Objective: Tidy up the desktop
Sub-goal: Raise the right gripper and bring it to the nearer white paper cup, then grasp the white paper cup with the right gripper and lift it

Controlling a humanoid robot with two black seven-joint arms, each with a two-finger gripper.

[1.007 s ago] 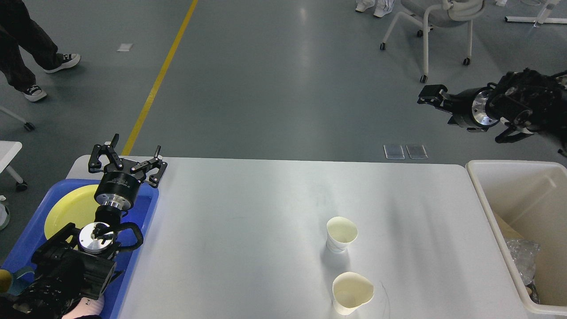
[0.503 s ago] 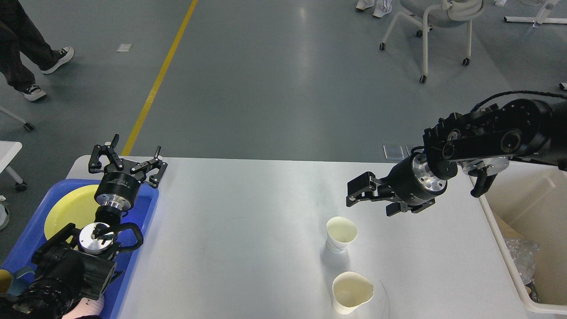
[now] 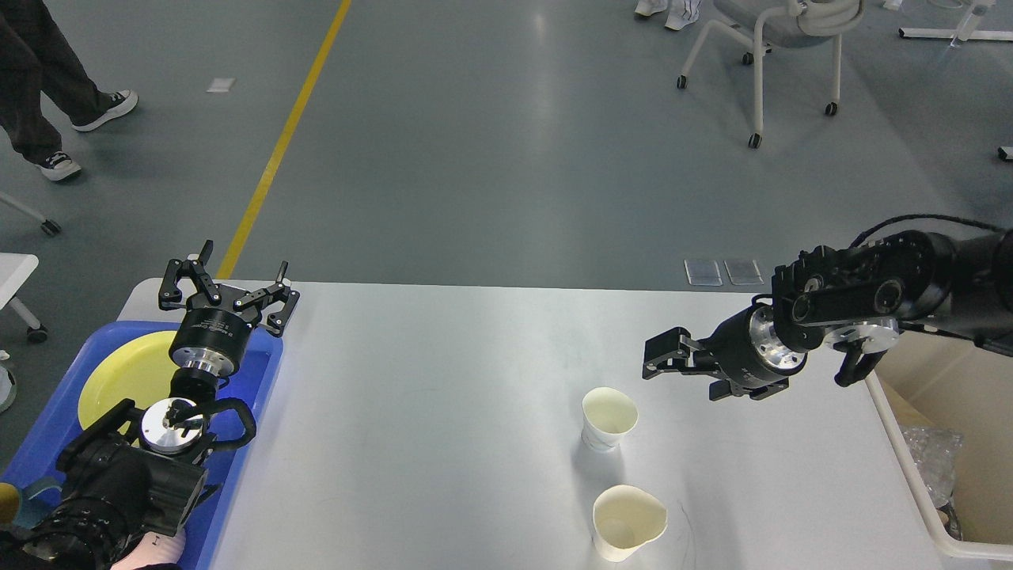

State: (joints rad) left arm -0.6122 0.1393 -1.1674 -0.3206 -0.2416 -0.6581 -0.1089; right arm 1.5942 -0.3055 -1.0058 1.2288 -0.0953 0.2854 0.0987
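The white desktop (image 3: 443, 412) fills the lower view. Two white paper cups stand on it right of the middle: an upright one (image 3: 608, 419) and, nearer to me, a dented one (image 3: 630, 522). My right gripper (image 3: 658, 358) hovers over the table just up and right of the upright cup, apart from it, pointing left. Its fingers look parted and empty. My left gripper (image 3: 228, 275) is open and empty above the far corner of the blue tray (image 3: 261, 372).
The blue tray at the left edge holds a yellow plate (image 3: 127, 376). An off-white bin (image 3: 902, 459) with crumpled plastic in it stands at the right edge. A chair and a person's legs are on the floor beyond the table.
My right arm swung in from above the floor beyond the bin to over the table near the upright cup, then drew slightly right and down. The left arm has not moved.
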